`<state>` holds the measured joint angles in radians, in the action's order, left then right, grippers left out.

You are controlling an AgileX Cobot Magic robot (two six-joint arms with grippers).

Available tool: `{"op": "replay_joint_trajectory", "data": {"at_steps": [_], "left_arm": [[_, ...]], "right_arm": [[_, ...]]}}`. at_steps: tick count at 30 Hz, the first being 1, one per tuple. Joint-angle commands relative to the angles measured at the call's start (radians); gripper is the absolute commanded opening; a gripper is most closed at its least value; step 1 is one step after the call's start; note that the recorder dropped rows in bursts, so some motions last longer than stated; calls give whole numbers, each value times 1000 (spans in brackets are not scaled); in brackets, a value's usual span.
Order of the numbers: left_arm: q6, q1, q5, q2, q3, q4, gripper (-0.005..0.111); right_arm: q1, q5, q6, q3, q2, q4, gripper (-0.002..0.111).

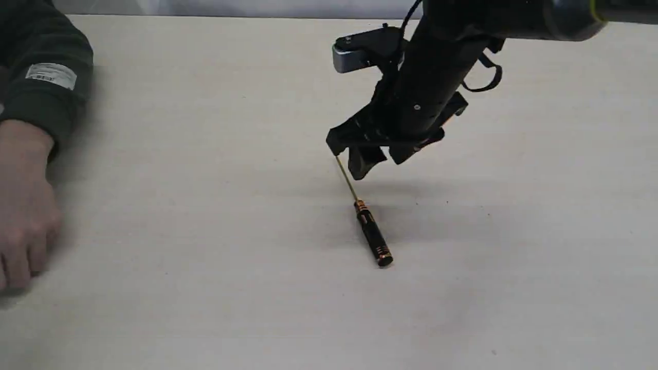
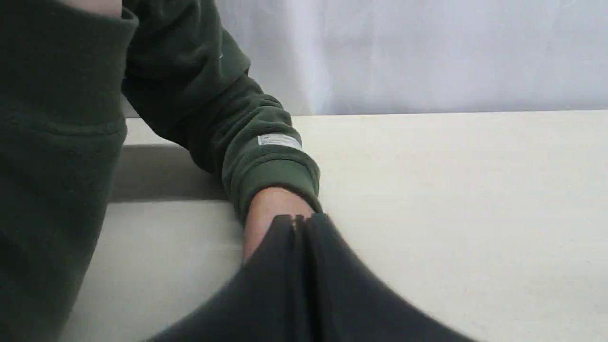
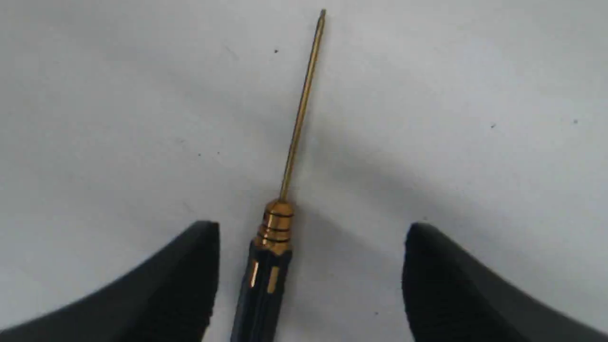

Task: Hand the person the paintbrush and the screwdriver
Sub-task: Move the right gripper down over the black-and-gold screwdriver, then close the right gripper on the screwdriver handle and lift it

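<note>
Place: robot test bench, lab-like rather than domestic.
Counter [image 1: 216, 288]: plain, pale beige, matte, flecked with small dark specks.
Backdrop [image 2: 427, 52]: smooth whitish sheet or wall just behind the far edge.
Machinery: black robot arm [image 1: 437, 61] with a loose cable and a grey wrist camera [image 1: 354, 51], hanging above.
Company: person [image 1: 23, 205] in a dark green sleeve, hand resting on the surface.

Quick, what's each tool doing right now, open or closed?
Left tool: closed, nothing visible in it.
Right tool: open over the screwdriver, not gripping it.
</note>
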<state>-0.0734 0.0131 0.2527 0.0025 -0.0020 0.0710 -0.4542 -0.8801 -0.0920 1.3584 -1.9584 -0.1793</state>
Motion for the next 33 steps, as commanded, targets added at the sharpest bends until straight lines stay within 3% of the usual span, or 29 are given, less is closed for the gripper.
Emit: {"op": "replay_joint_trajectory", "data": {"at_steps": [1,10,18,26,33], "left_arm": [[-2,-2,-3,-2,2,-4,0],[-2,-2,-5,-2,2,0,0],[-2,-2,-5,-2,2,0,0],[-2,-2,-5,-2,2,0,0],[-2,-2,-1,-2,2,-4,0]], "right_arm": [[-2,15,0,-36,10,-38,58],[-2,46,-22,-173,10,-61,58],[-4,115,-136,-222,10,-205,58],[-32,139,-50,-209,-5,-109,58],[-54,136,14,-207,-19,-26,50]]}}
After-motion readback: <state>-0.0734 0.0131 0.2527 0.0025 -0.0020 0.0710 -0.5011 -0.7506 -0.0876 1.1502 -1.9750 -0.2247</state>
